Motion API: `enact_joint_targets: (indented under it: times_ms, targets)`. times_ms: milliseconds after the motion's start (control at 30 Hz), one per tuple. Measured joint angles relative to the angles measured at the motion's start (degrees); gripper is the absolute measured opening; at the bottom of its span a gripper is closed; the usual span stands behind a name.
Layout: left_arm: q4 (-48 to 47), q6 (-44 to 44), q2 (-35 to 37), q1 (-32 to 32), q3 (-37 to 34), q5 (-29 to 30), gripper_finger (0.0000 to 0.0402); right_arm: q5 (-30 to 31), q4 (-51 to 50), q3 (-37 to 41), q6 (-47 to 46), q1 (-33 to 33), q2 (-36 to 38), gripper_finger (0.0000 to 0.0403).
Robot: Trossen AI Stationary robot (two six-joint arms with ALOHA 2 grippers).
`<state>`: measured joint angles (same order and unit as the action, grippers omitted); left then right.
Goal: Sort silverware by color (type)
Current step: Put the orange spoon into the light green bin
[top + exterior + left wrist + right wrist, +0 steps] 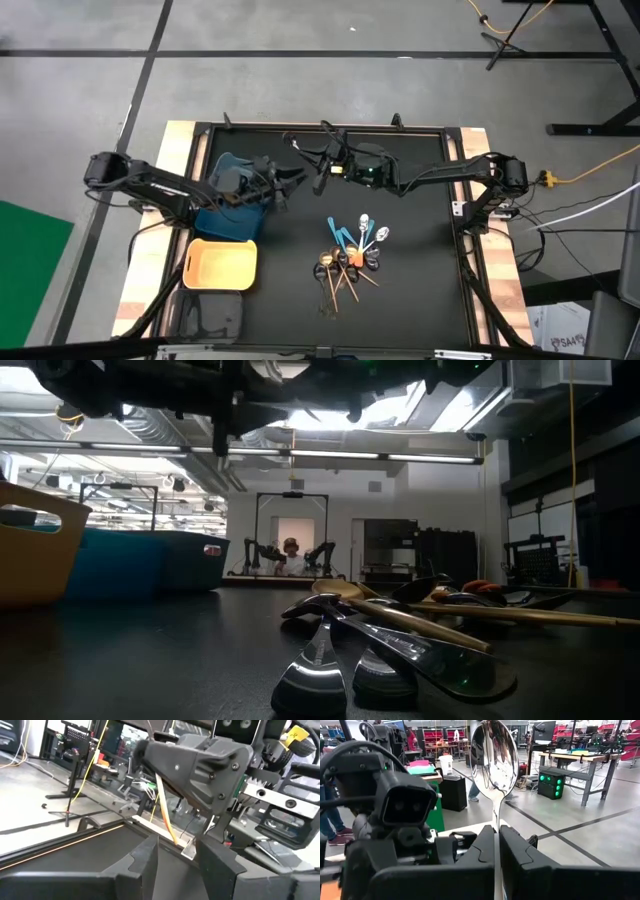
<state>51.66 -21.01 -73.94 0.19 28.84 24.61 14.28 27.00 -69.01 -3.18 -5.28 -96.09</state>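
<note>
spoon handle hidden between jaws

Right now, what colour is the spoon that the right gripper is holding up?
Shiny silver: the spoon mirrors the room, best seen in the right wrist view.

Grey concrete floor w/ dark tape lines; long ceiling strip lights; wooden workbench w/ metal legs in bkgd.

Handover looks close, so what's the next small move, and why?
Probably ease the open left gripper forward around the spoon's silver handle: the right gripper is shut on the spoon and points that handle toward it.
</note>
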Motion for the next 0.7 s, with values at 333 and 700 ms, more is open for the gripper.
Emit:
enact_joint_targets:
  times_ms: [333, 700]
  targets:
    - [13.25, 0.05, -9.90, 0.21, 0.00, 0.61, 0.0126, -0.02, -0.02, 0.00, 0.02, 0.00, 0.00, 0.0001]
    - [11.27, 2.66, -13.23, 0.28, 7.31, 3.29, 0.0126, -0.15, -0.14, 0.00, 0.01, 0.02, 0.00, 0.0001]
